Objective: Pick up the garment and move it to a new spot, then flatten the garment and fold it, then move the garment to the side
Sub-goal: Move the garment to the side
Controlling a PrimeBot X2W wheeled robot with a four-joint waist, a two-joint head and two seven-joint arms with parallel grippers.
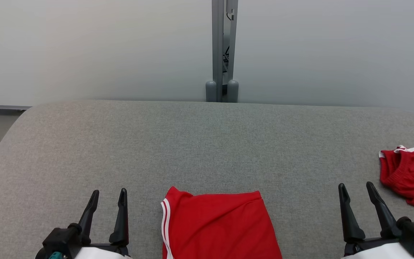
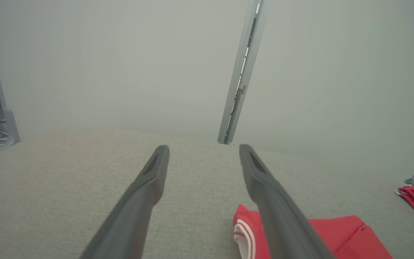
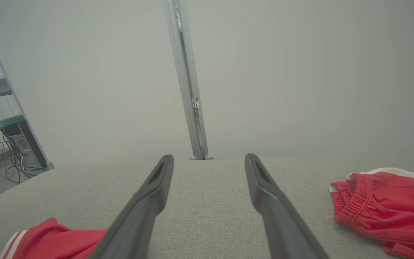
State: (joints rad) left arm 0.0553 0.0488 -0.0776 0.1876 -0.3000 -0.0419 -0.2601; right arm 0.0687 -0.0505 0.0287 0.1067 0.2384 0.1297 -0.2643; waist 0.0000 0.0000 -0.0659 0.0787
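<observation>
Long black fingers (image 1: 122, 212), white forearms (image 1: 99, 254), teal trim (image 1: 54, 256).

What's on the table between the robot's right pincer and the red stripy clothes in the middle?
Nothing. In the head view, the grey fabric tabletop is bare between the right pincer and the flat red white-striped garment.

Between splayed left pincer (image 1: 109, 191) and right pincer (image 1: 355, 184), red garment (image 1: 217, 226)
</observation>
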